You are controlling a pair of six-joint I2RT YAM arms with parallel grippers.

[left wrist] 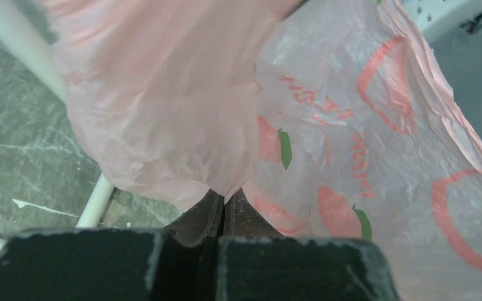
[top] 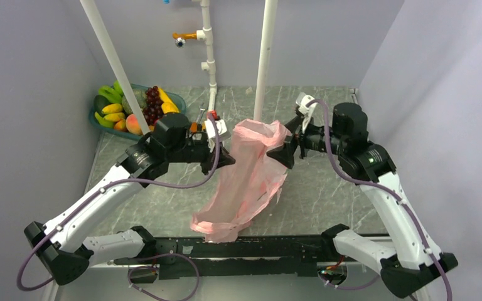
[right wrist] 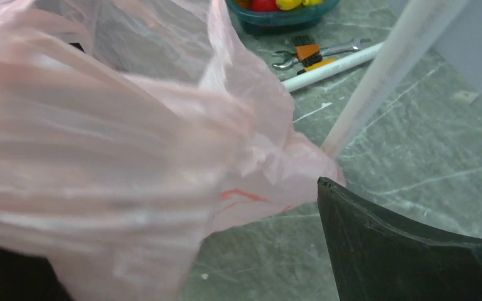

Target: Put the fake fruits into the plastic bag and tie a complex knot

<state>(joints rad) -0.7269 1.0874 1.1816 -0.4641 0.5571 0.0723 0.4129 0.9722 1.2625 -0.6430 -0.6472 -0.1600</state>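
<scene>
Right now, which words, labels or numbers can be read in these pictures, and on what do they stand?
Red lettering on the plastic bag: seen reversed through the crumpled film in the left wrist view, not readable.
Nothing else in any view carries text that can be read.

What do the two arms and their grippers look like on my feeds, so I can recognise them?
Both arms have white links and black joint housings: the left arm and the right arm. A purple cable runs along each. The left gripper and right gripper have matte black wedge-shaped fingers. A small green light glows on the right arm.
</scene>
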